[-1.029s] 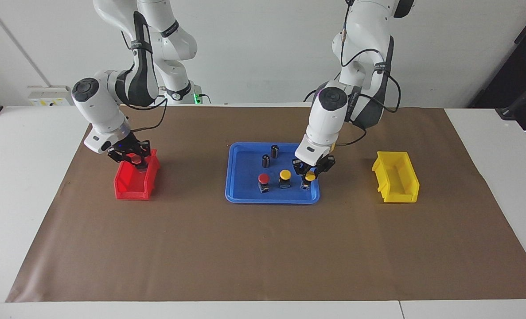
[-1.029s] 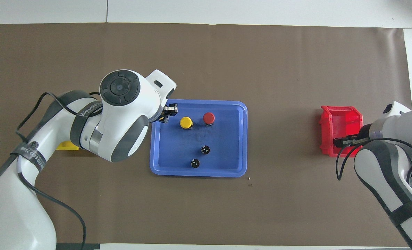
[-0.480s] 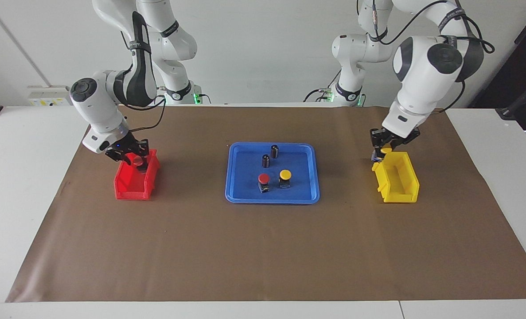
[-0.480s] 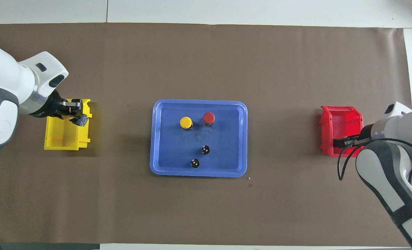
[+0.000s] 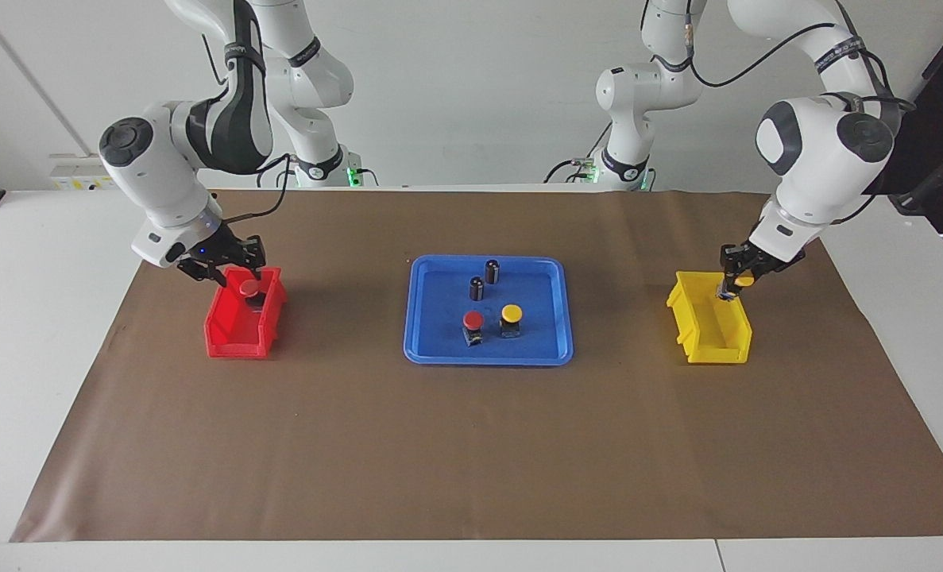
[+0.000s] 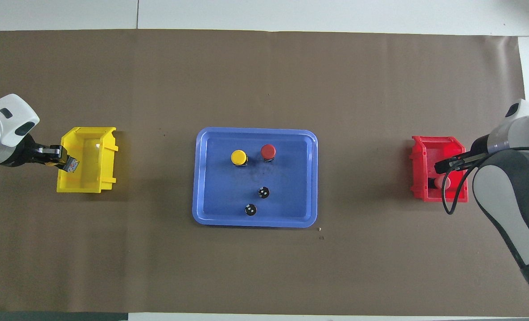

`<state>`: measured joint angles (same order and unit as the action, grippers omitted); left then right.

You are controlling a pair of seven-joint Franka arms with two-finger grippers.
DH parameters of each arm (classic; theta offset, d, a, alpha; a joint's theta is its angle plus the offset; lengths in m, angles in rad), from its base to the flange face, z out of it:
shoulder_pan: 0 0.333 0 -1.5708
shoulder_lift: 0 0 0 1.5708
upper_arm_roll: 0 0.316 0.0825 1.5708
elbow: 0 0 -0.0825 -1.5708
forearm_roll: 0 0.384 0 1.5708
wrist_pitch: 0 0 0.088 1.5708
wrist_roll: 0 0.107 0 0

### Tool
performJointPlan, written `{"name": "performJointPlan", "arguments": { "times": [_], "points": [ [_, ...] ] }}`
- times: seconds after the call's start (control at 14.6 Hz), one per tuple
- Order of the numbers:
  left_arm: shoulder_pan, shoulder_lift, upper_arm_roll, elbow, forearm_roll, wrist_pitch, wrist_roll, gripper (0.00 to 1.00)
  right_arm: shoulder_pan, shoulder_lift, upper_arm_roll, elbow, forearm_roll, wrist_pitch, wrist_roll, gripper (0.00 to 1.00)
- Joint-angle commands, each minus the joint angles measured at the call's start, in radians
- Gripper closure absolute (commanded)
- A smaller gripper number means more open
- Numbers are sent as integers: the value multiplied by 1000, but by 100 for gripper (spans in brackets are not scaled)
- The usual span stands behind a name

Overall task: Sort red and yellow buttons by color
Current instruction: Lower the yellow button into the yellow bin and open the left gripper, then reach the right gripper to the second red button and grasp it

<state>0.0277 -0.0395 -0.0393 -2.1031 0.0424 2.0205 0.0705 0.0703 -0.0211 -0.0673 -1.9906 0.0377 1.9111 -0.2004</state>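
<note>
- Desk (image 5: pixel 42 334), white, w/ brown mat (image 5: pixel 471 445) over most of it.
- Left arm (image 5: pixel 821 159) comes down at its own end of the desk; right arm (image 5: pixel 177 167) does likewise at the other end.
- Blue tray (image 5: pixel 427 349) mid-mat, between the two bins.
- Yellow bin (image 5: pixel 713 338) sits toward the left arm's end, red bin (image 5: pixel 229 338) toward the right arm's end, both well apart from the tray.
- Left gripper (image 5: pixel 735 278) over the yellow bin's robot-side end, jaws clenched on a yellow button (image 5: pixel 744 280) held tilted above the bin; in the overhead view the same gripper (image 6: pixel 57 156) is at the bin's outer wall (image 6: pixel 66 185).
- Right gripper (image 5: pixel 229 262) just above the red bin's robot-side rim, jaws parted and released, nothing in them.
- Red button (image 5: pixel 249 287) in the red bin at its robot-side end, directly below the right gripper, apart from the jaws.
- On the tray: a 2nd red button (image 5: pixel 473 320) and a 2nd yellow button (image 5: pixel 511 314) side by side, upright, in the half farther from the robots.
- Two dark cylinders (image 5: pixel 484 280) w/ silvery tops stand nearer to the robots on the same tray, close together.
</note>
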Motion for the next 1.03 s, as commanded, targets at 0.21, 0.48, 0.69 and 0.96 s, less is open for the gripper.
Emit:
{"name": "performJointPlan", "arguments": {
  "times": [0.21,0.48,0.69,0.96],
  "points": [
    [-9,-36,-8,-187,25,211,-15,99,422,408,18,569,10,-30,658,31],
    [-5,-20,-8,-225,25,276,-17,52,551,583,20,638,1,110,789,33],
    [1,-14,-8,-200,25,264,-20,30,557,575,20,586,-10,112,788,34],
    [-5,-33,-8,-44,25,71,-17,29,551,567,20,575,-9,99,779,31]
  ]
}}
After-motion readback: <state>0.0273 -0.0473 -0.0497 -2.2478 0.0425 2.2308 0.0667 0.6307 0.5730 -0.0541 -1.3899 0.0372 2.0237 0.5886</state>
